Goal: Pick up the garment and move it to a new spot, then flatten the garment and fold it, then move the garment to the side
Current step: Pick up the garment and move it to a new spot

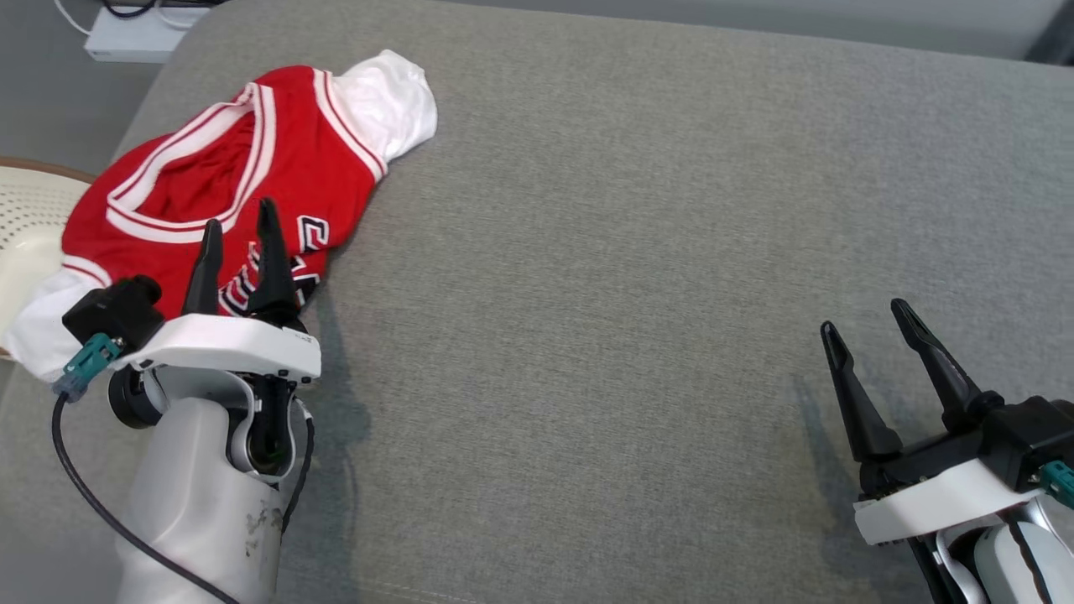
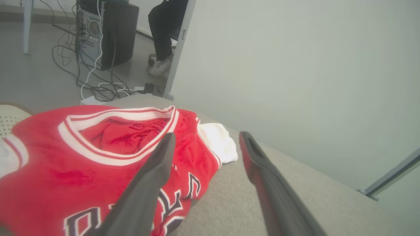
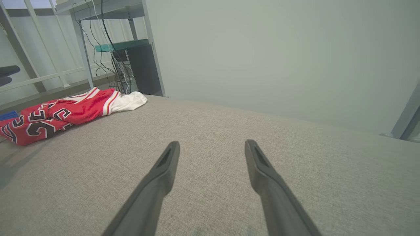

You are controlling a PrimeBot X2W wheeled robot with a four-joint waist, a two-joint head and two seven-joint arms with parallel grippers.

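Garment under inspection: a red basketball jersey [image 1: 310,143] with white trim, white sleeves and dark lettering outlined in white. We find it lying crumpled at the far left corner of a grey upholstered cushion [image 1: 629,252]. Its neck opening faces up. One white sleeve points toward the far edge and the other reaches the cushion's left edge, next to a white perforated object [image 1: 29,218].

We note the left gripper [image 1: 239,215] at the jersey's near edge, over the lettering. Its fingers [image 2: 147,186] stand wide apart with nothing between them. In the left wrist view one finger lies across the red cloth and the other across bare cushion just beside the hem. Neither finger touches the fabric.

We note the right gripper [image 1: 864,317] well apart from the jersey, at the near right of the cushion. Its fingers [image 3: 272,183] are likewise spread wide and hold nothing, with plain grey upholstery under them.

Beyond the cushion, we record a white power strip [image 1: 134,38] on the floor, a tangle of cables [image 2: 98,87], a dark computer tower [image 2: 108,32], and a person's leg and pale shoe [image 2: 160,67] behind a partition panel [image 2: 295,65].
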